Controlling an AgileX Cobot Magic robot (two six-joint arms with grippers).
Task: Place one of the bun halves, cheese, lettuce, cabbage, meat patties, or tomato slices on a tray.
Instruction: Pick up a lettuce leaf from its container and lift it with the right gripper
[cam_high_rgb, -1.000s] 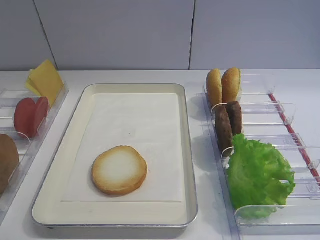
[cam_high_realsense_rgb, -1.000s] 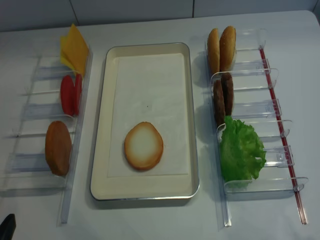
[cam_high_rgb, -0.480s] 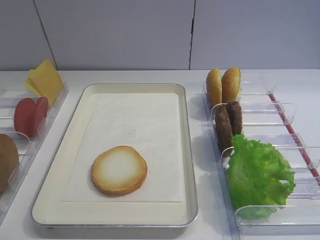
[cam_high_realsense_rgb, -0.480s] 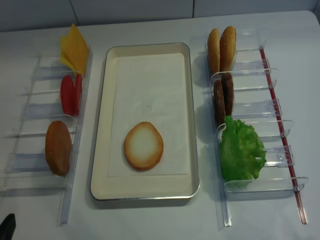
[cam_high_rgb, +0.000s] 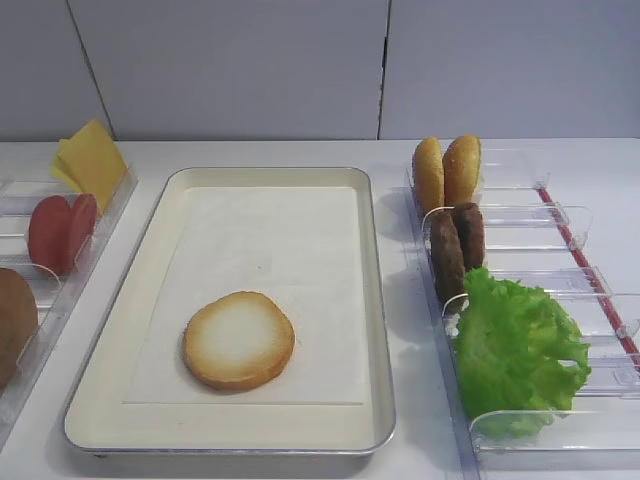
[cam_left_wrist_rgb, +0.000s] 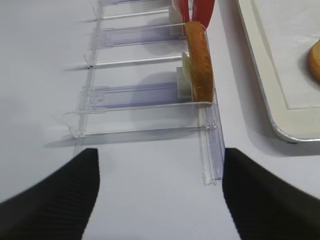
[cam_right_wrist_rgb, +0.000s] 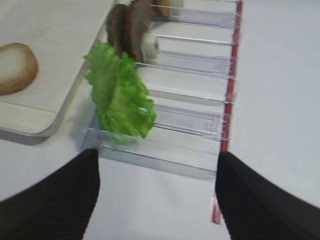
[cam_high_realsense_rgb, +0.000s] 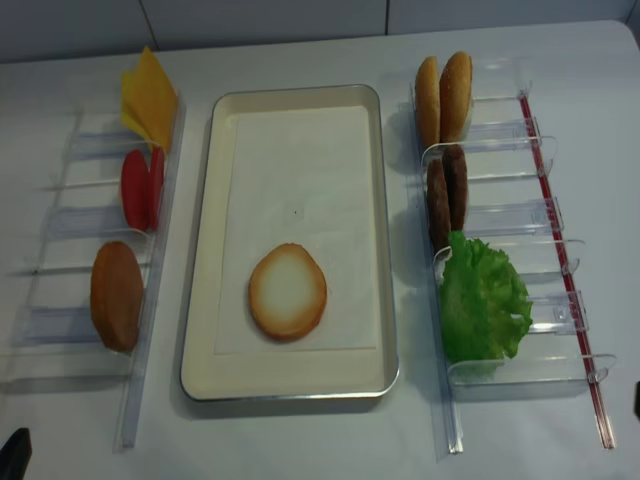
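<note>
Bun on tray: I see one bun half (cam_high_rgb: 239, 340) lying cut face up on the paper liner, toward the near end of the tray (cam_high_rgb: 372, 300).
Lettuce: the lettuce (cam_high_rgb: 515, 350) stands in the nearest slot of the clear bin rack (cam_high_rgb: 600, 425) on my right, just beside the tray's edge.
Patties: two meat patties (cam_high_rgb: 456, 245) stand on edge one slot back, touching the lettuce's top.
Spare buns: two more bun halves (cam_high_rgb: 447, 172) stand upright in the far slot.
Left side: cheese (cam_high_rgb: 90, 160) far, tomato slices (cam_high_rgb: 62, 230) next, another bun (cam_left_wrist_rgb: 199, 67) nearest, all in the left rack (cam_left_wrist_rgb: 150, 105).
Right end effector: I have the right end effector (cam_right_wrist_rgb: 157, 200) spread wide with nothing in it, hovering over the tabletop (cam_right_wrist_rgb: 280, 100) near the lettuce slot.
Left end effector: the left end effector (cam_left_wrist_rgb: 160, 200) is also wide apart and carrying nothing, near the left rack's end.
</note>
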